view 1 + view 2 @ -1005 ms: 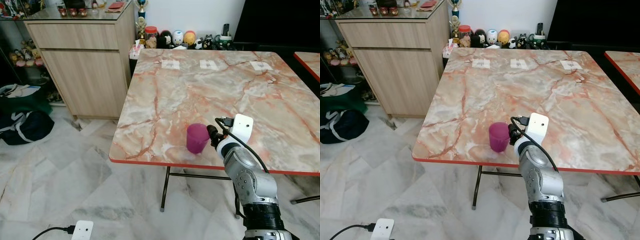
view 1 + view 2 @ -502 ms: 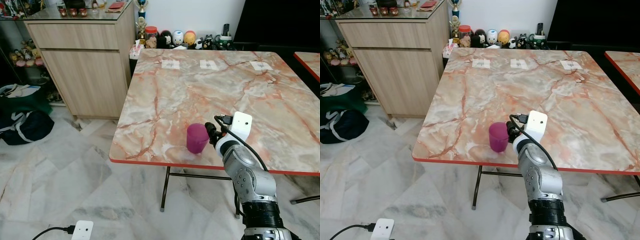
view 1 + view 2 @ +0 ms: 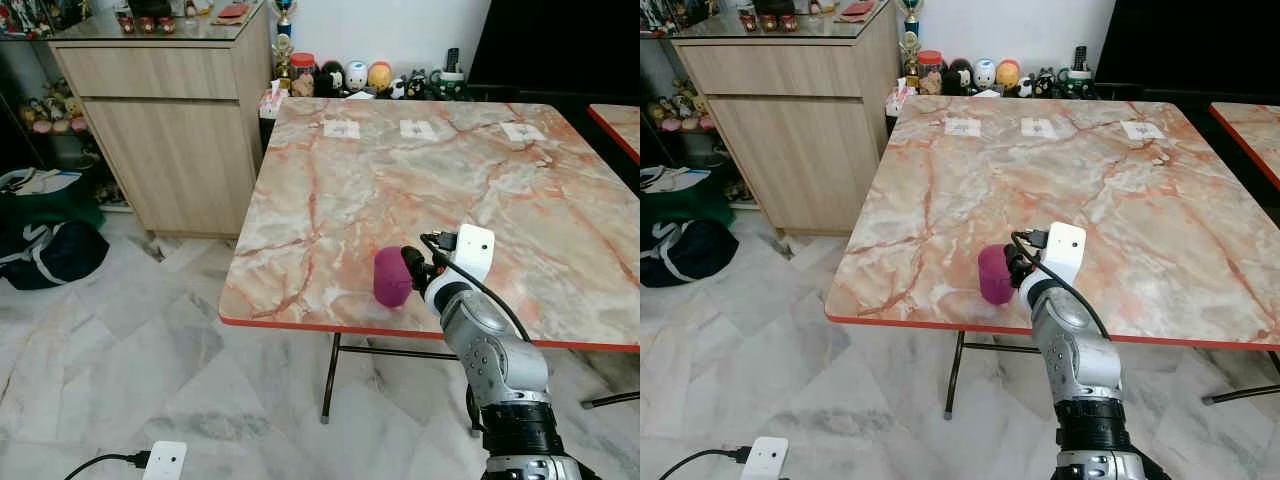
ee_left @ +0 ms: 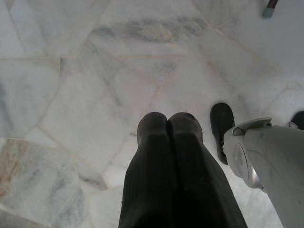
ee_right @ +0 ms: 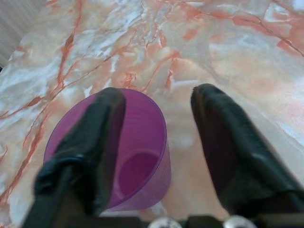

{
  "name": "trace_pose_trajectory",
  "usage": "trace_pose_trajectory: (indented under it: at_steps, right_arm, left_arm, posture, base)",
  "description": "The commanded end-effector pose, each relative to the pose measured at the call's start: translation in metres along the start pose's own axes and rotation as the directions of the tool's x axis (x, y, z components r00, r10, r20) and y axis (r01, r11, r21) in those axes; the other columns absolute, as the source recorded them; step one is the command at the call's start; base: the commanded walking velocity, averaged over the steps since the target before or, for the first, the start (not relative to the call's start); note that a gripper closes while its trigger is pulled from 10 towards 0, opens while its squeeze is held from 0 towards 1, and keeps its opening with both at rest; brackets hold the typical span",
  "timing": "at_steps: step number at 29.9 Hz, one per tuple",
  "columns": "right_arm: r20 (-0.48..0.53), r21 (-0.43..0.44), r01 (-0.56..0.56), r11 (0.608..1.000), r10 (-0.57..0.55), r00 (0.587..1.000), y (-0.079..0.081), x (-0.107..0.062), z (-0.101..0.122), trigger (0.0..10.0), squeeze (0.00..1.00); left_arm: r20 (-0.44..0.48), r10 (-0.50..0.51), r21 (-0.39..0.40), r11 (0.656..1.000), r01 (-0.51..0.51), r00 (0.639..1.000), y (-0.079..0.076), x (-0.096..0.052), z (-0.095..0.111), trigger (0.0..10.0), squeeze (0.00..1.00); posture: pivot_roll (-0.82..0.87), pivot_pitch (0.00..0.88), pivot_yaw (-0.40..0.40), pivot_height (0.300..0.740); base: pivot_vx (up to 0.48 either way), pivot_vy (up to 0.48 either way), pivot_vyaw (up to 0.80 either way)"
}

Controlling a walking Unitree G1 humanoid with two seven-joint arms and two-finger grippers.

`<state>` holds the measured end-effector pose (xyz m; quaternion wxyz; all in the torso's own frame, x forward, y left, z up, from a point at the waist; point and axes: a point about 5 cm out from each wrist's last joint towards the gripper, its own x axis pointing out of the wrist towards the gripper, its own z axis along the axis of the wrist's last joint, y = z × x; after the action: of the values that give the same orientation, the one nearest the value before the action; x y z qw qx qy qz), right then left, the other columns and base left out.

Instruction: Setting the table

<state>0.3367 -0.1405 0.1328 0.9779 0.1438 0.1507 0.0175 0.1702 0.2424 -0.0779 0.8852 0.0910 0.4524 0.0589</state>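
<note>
My right gripper [image 5: 156,137] has pushed further in toward the purple plastic cup [image 3: 392,277] since a second ago: then my fingers sat just beside its right side, and now they straddle its rim. One finger [image 5: 90,142] lies over the cup's mouth, the other [image 5: 228,147] is outside the wall, and they are spread wide with nothing clamped. The cup stands upright on the marble-patterned desk [image 3: 420,180], in the lower middle of the head views, close to the red front edge; it has barely shifted from where it stood. My left gripper [image 4: 166,161] hangs idle over the pale marble floor [image 4: 71,95], its fingers pressed together. Three small paper cards [image 3: 417,129] lie in a row in the upper part of the frame, near the desk's far edge, where they lay before.
</note>
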Motion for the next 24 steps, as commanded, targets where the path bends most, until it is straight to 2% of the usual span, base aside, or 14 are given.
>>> trace_pose_trajectory:
  at_steps: [1, 2, 3, 4, 15, 16, 17, 19, 24]
  right_arm:
    - [-0.029, -0.007, -0.01, 1.0, 0.01, 1.0, 0.0028, 0.0013, -0.0043, 0.0, 0.0]
    - [-0.031, -0.007, -0.012, 1.0, 0.012, 0.999, 0.003, 0.0012, -0.0047, 0.0, 0.0]
    - [-0.038, -0.01, -0.01, 1.0, 0.01, 0.999, 0.003, 0.0012, -0.006, 7.0, 0.0]
    - [-0.041, -0.01, -0.006, 1.0, 0.006, 0.999, 0.0028, 0.0014, -0.0067, 10.0, 0.0]
    - [-0.046, -0.006, 0.011, 1.0, -0.011, 0.999, -0.0003, 0.0016, -0.0081, 10.0, 0.0]
    - [-0.044, -0.004, 0.011, 1.0, -0.011, 0.999, -0.0005, 0.0016, -0.0078, 6.8, 0.0]
    - [-0.042, -0.003, 0.012, 1.0, -0.012, 0.999, -0.0007, 0.0015, -0.0076, 6.8, 0.0]
    - [-0.041, -0.001, 0.008, 1.0, -0.009, 0.999, 0.0, 0.0015, -0.0074, 0.0, 0.0]
    - [-0.042, 0.0, 0.007, 1.0, -0.007, 0.999, 0.0006, 0.0019, -0.0081, 0.0, 0.0]
  left_arm:
    - [-0.023, 0.006, 0.005, 1.0, -0.006, 1.0, 0.0012, -0.0008, -0.0051, 10.0, 0.0]
    - [-0.024, 0.005, 0.005, 1.0, -0.005, 1.0, 0.0012, -0.0008, -0.0051, 10.0, 0.0]
    - [-0.023, 0.006, 0.005, 1.0, -0.006, 1.0, 0.0012, -0.0009, -0.0052, 10.0, 0.0]
    - [-0.023, 0.007, 0.005, 1.0, -0.006, 1.0, 0.0014, -0.0009, -0.0052, 10.0, 0.0]
    - [-0.024, 0.007, 0.007, 1.0, -0.007, 1.0, 0.0014, -0.0009, -0.0052, 10.0, 0.0]
    - [-0.024, 0.007, 0.007, 1.0, -0.007, 1.0, 0.0013, -0.0009, -0.0052, 10.0, 0.0]
    - [-0.024, 0.007, 0.007, 1.0, -0.007, 1.0, 0.0012, -0.0009, -0.0052, 10.0, 0.0]
    - [-0.024, 0.007, 0.007, 1.0, -0.006, 1.0, 0.0011, -0.0009, -0.0053, 10.0, 0.0]
    - [-0.027, 0.007, 0.012, 1.0, -0.006, 1.0, 0.001, -0.0008, -0.0055, 10.0, 0.0]
  posture:
    - [0.04, 0.015, -0.012, 0.74]
    - [0.04, 0.015, -0.012, 0.74]
    - [0.04, 0.014, -0.011, 0.74]
    - [0.04, 0.015, -0.011, 0.74]
    - [0.04, 0.013, -0.011, 0.74]
    - [0.04, 0.014, -0.011, 0.74]
    - [0.04, 0.014, -0.011, 0.74]
    - [0.04, 0.013, -0.011, 0.74]
    - [0.04, 0.014, -0.012, 0.74]
  base:
    - [0.0, 0.0, 0.0]
    - [0.0, 0.0, 0.0]
    - [0.0, 0.0, 0.0]
    - [0.0, 0.0, 0.0]
    - [0.0, 0.0, 0.0]
    - [0.0, 0.0, 0.0]
    - [0.0, 0.0, 0.0]
    - [0.0, 0.0, 0.0]
    - [0.0, 0.0, 0.0]
